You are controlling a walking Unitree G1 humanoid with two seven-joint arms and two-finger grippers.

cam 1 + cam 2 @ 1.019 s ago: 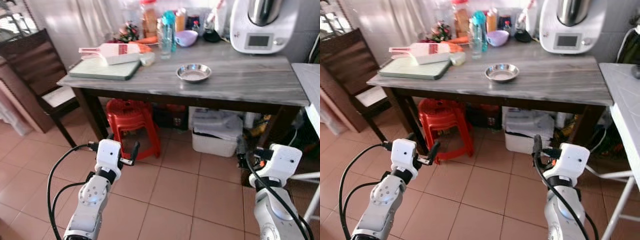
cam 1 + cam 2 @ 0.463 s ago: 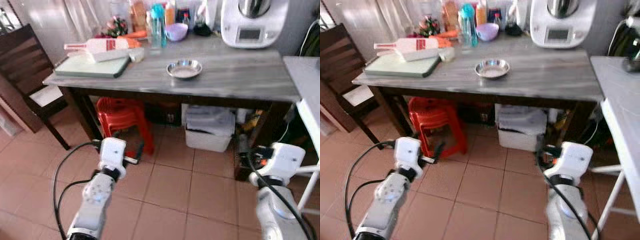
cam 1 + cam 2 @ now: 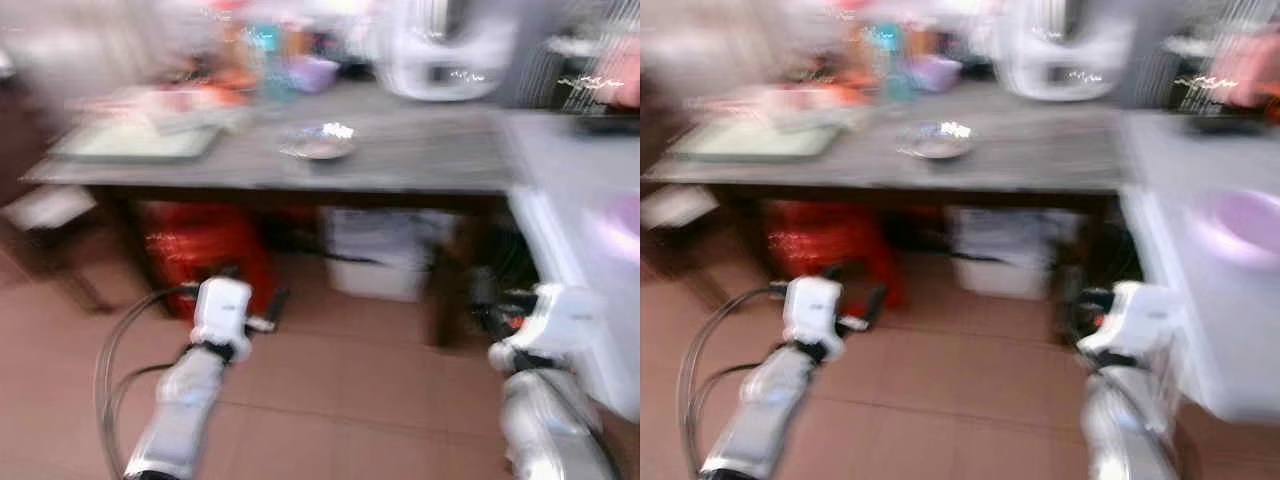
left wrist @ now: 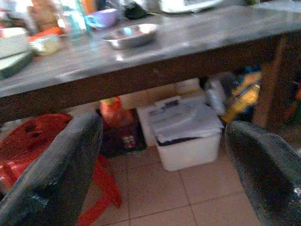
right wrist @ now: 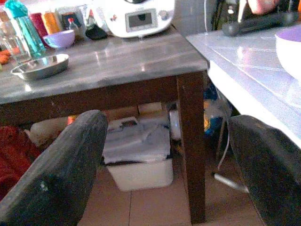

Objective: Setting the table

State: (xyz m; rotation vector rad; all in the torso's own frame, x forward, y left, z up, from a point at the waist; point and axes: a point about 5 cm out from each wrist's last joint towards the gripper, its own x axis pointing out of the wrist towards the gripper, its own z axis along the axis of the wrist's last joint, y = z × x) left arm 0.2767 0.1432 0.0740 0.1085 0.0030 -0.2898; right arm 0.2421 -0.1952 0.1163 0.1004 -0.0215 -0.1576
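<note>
A steel bowl (image 5: 40, 66) sits on the grey table (image 5: 141, 54) in the upper left of the right wrist frame, near a lilac bowl (image 5: 58, 39). Both end effectors hang just above table height in front of the table, left end effector (image 4: 160, 155) and right end effector (image 5: 164, 155) each spread wide, holding nothing.

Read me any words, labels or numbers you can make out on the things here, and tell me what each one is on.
None can be read.
White kitchen machine: its small screen looks dark, nothing legible on it.
Bottles at the back of the table: labels too small and blurred.
White bin under the table: dark marks on its lid, too blurred to read.
</note>
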